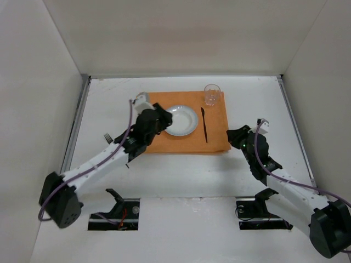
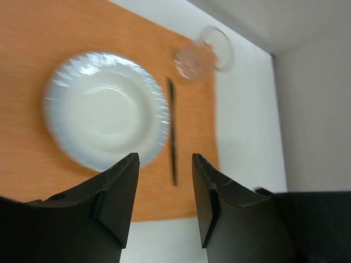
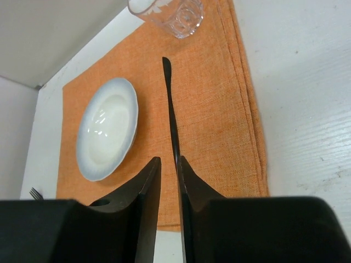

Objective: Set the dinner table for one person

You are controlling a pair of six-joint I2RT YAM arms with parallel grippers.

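Note:
On the white dinner table [image 1: 164, 175] lies an orange mat [image 1: 219, 139]. On the mat are a white plate [image 1: 181, 120], a black knife [image 1: 204, 125] to its right, and a clear glass [image 1: 211, 94] at the far right corner. A fork [image 1: 108, 138] lies on the table left of the mat, partly hidden by my left arm. My left gripper [image 1: 164, 121] hovers over the plate's left side, open and empty [image 2: 164, 159]. My right gripper [image 1: 234, 135] is just off the mat's right edge; its jaws [image 3: 168, 160] stand a narrow gap apart, empty, in line with the knife [image 3: 170, 109].
White walls enclose the table on three sides, and metal rails [image 1: 77, 126] run along its side edges. The fork tip shows in the right wrist view [image 3: 35, 193] beyond the mat's left edge. Two black mounts [image 1: 118, 211] sit at the near edge.

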